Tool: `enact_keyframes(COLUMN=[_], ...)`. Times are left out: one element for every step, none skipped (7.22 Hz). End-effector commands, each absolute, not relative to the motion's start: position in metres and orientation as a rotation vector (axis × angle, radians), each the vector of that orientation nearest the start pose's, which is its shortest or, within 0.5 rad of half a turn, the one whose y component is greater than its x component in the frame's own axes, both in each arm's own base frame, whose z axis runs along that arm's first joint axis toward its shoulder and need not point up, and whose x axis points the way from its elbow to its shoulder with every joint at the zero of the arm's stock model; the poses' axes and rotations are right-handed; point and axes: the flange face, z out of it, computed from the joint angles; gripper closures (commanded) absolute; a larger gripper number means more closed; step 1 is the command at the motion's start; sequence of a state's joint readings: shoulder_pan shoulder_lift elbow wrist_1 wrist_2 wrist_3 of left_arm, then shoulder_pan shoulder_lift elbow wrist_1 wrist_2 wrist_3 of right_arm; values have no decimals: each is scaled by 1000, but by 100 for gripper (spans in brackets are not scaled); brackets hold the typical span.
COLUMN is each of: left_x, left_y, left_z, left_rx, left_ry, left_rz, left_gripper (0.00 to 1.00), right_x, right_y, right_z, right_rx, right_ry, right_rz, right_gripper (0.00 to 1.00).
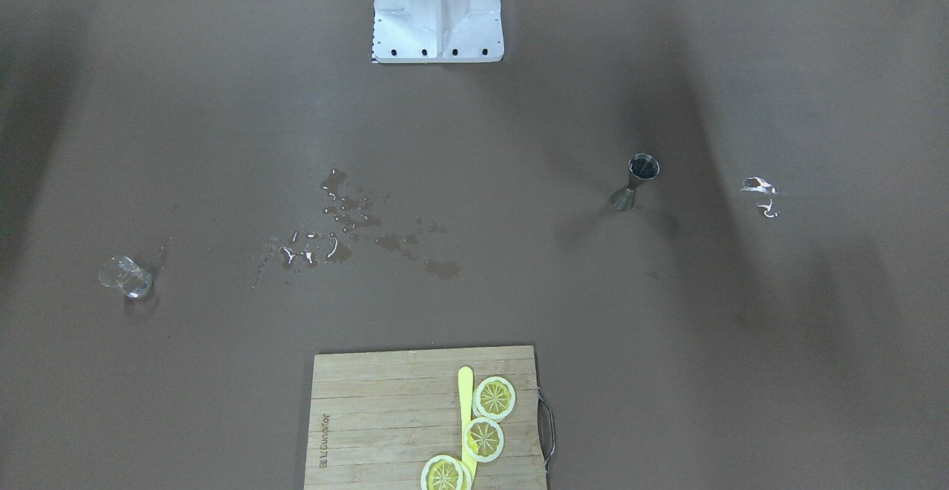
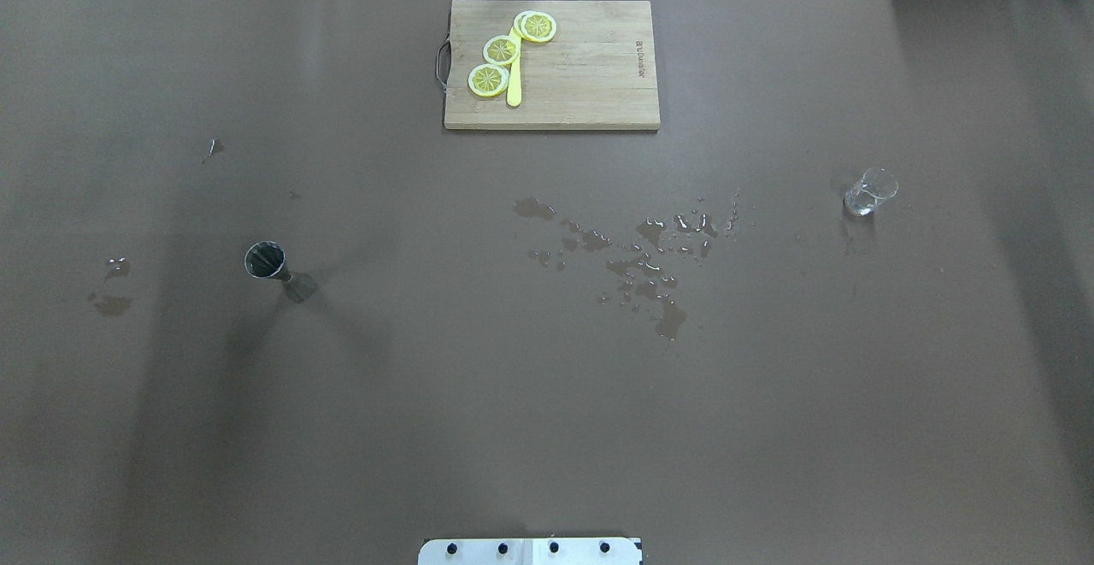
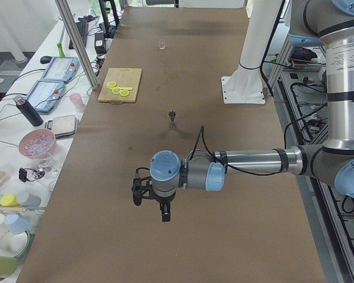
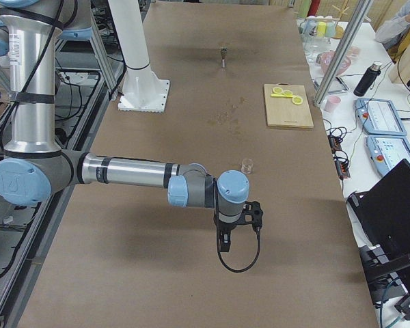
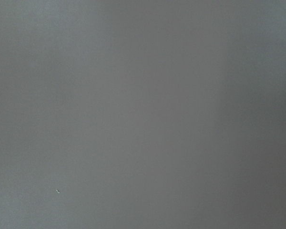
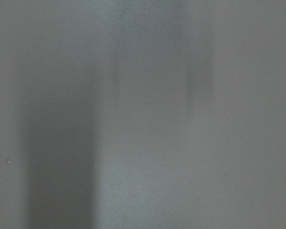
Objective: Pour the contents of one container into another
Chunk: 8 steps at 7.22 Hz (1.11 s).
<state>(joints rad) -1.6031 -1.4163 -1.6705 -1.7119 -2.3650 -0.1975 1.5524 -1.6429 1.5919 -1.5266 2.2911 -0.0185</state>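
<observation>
Metal cup (image 2: 267,261) stood upright on the left half of the bench (image 2: 427,420), and the small glass (image 2: 870,191) stood upright on the right half, well apart from it. You had the left arm (image 3: 253,162) stretched level over the bench's left end, with the left tool (image 3: 159,207) pointing down and the cup farther along. The right arm (image 4: 123,169) lay the same way at the other end, with the right tool (image 4: 225,242) short of the glass. You cannot tell whether either tool was spread or pressed together. Puddles of water (image 2: 649,257) lay between cup and glass. A cutting board (image 2: 581,78) with lemon slices (image 2: 502,50) and a yellow knife (image 2: 514,86) sat at the far edge.
</observation>
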Motion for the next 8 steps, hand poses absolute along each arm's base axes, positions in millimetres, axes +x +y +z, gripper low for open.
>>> enact_keyframes(left_x=[-76,-76,-76,-75,-75,-75,-75,-75], left_y=[-430,-430,-430,-430,-430,-429,-429,-429], left_z=[663,661,658,653,651,651,652,652], left_rx=[20,22,27,34,39,37,36,36], left_ry=[801,801,805,805,806,806,805,805], left_rz=[-182,-180,-179,-177,-175,-176,-176,-176], left_gripper=[1,1,1,1,1,1,1,1], right_x=[59,59,59,59,59,59,59,59], right_y=[-461,-461,-461,-460,-461,-461,-461,-461], right_z=[683,683,683,683,683,683,683,683], right_rx=[-9,-9,-10,-12,-10,-10,-10,-10], right_ry=[-721,-719,-719,-719,-719,-719,-719,-719], right_rz=[-30,-30,-29,-27,-27,-28,-28,-28], right_gripper=[0,0,0,0,0,0,0,0])
